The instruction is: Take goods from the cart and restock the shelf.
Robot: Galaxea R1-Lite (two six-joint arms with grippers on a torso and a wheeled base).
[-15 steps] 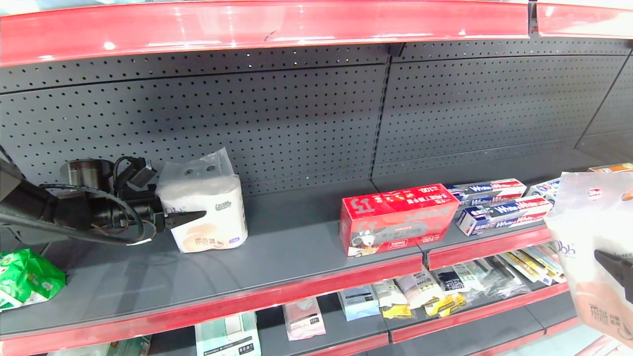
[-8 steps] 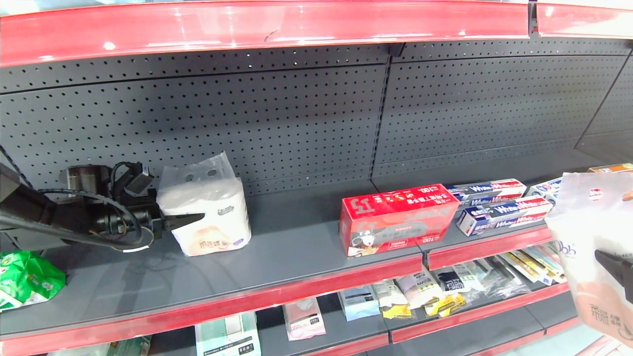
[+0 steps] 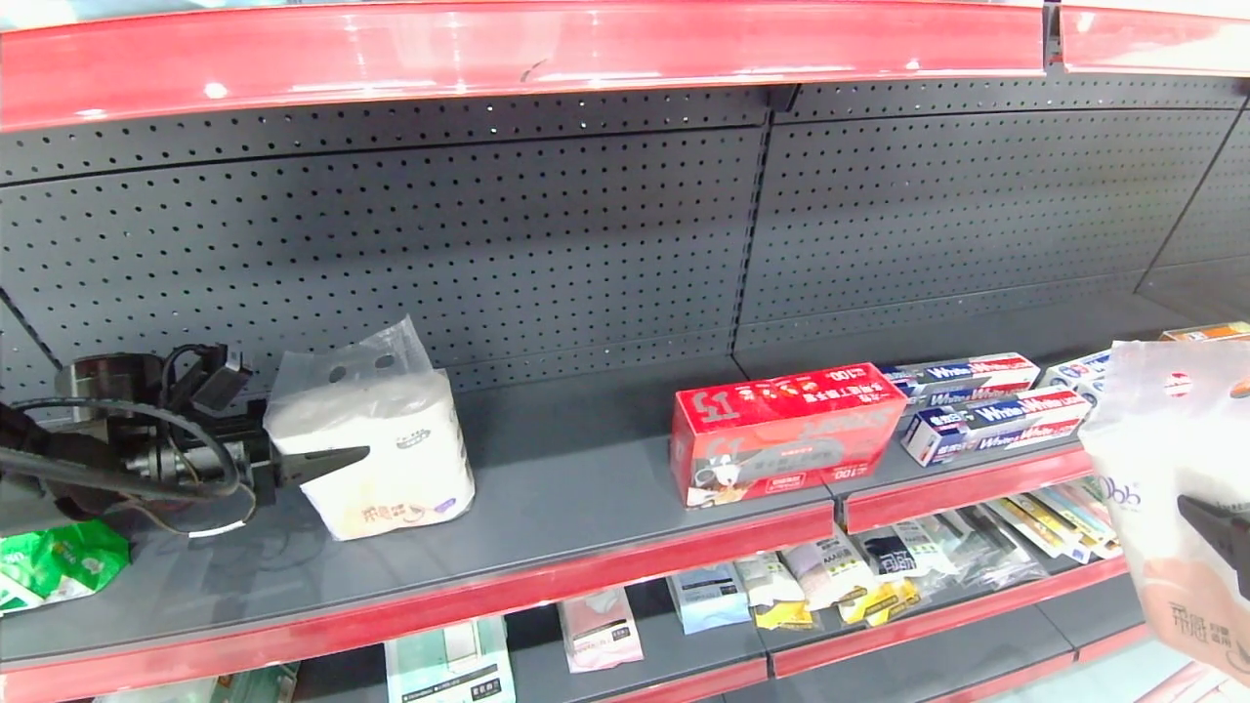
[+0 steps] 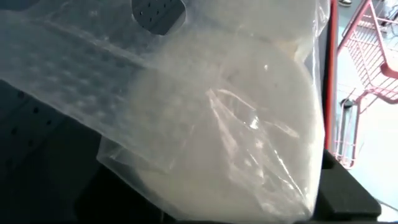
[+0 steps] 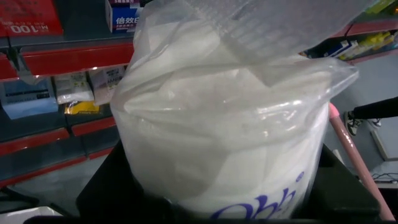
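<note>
A white pack of toilet rolls (image 3: 376,439) in clear wrap rests on the grey shelf (image 3: 576,488) at the left, with my left gripper (image 3: 317,464) shut on it from the left side. The left wrist view looks close at that pack (image 4: 230,124) between the dark fingers (image 4: 345,193). At the right edge, in front of the shelf, a second pack of toilet rolls (image 3: 1167,488) hangs in the air with my right gripper (image 3: 1216,532) shut on it. The right wrist view has this pack (image 5: 230,124) up close.
A red box (image 3: 781,430) lies mid-shelf, with blue-and-white toothpaste boxes (image 3: 986,405) to its right. A green bag (image 3: 54,566) sits at the shelf's left end. Small packets (image 3: 840,576) fill the lower shelf. A red cart (image 4: 373,56) stands behind.
My left gripper has drawn back to the left and toward the shelf's front edge, taking its pack along. The right gripper and its pack have hardly moved.
</note>
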